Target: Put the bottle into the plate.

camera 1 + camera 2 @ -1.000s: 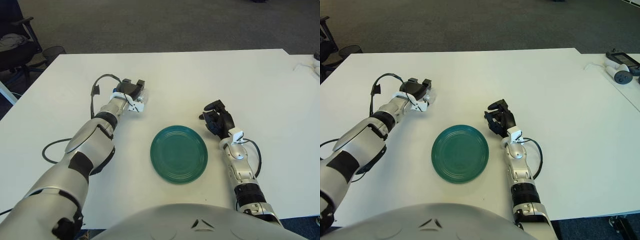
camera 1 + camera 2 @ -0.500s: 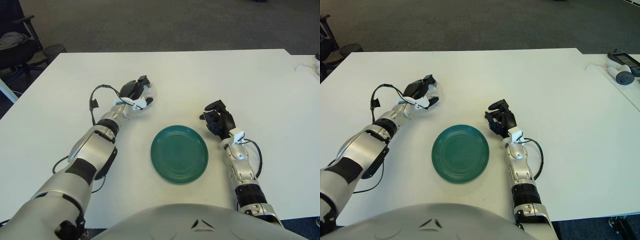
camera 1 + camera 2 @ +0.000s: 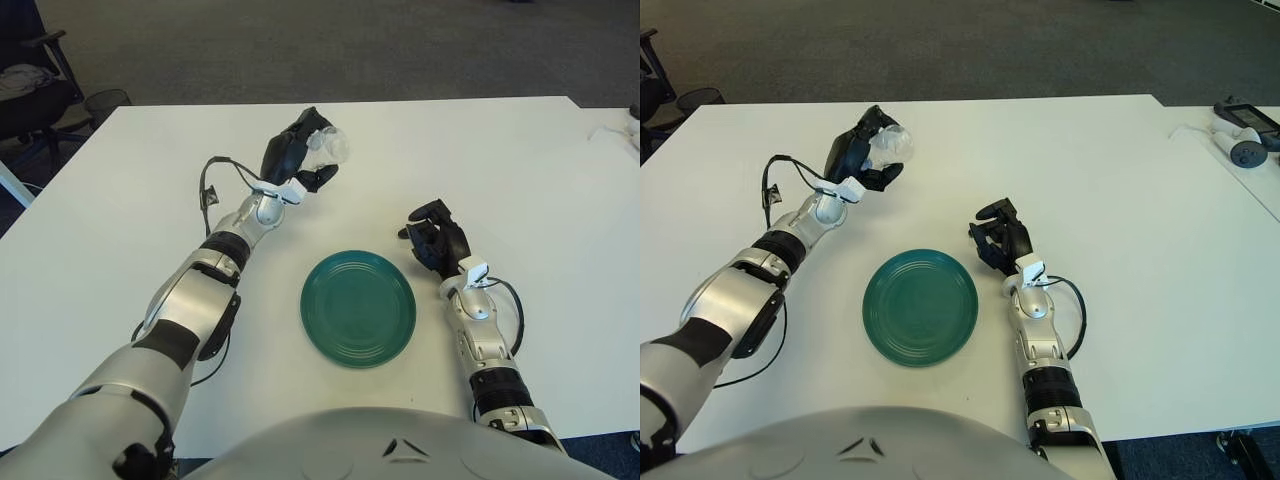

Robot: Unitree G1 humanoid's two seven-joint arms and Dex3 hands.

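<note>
Clear plastic bottle (image 3: 328,146): upper centre-left of the frame, now lifted off the white counter (image 3: 480,160).
Left robot hand (image 3: 298,158): fingers clamped round the bottle.
Right robot hand (image 3: 433,238): idle, curled, centre-right.
Green plate (image 3: 358,308): bare, lower centre.
Meaning: pickup done; carry remains.

A wide white rectangular table (image 3: 120,230) fills the view — dark grey carpet floor (image 3: 330,45) lies beyond it, with a black office chair (image 3: 35,85) at far left.
</note>
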